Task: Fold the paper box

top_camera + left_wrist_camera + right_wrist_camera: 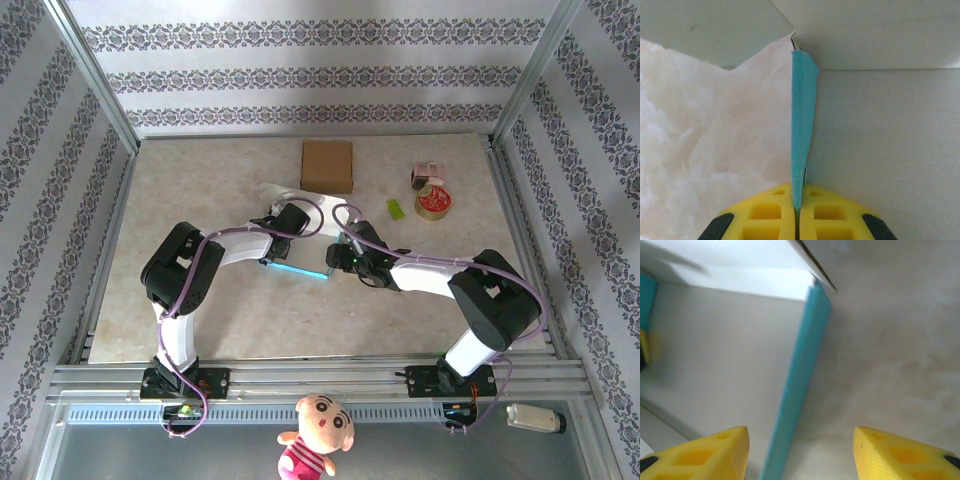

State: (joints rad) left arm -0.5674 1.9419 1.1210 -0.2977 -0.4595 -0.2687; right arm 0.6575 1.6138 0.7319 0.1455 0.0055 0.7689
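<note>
Left claw [797,222] clamps the paper box [890,140]
Your right claw [800,440] stands parted astride its teal wall [799,380]; from above, your arms [240,245] hide most of the box.

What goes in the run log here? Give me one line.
left gripper: shut on teal flap of paper box | right gripper: open, straddling teal edge, no grip yet

The paper box [297,268] lies mid-frame on the surface [200,180], between the left gripper [797,202] and the right gripper [800,435]. Above it sits a cardboard box [327,165], with a tape roll [433,203] at upper right. A doll [315,435] lies at the bottom edge.
</note>
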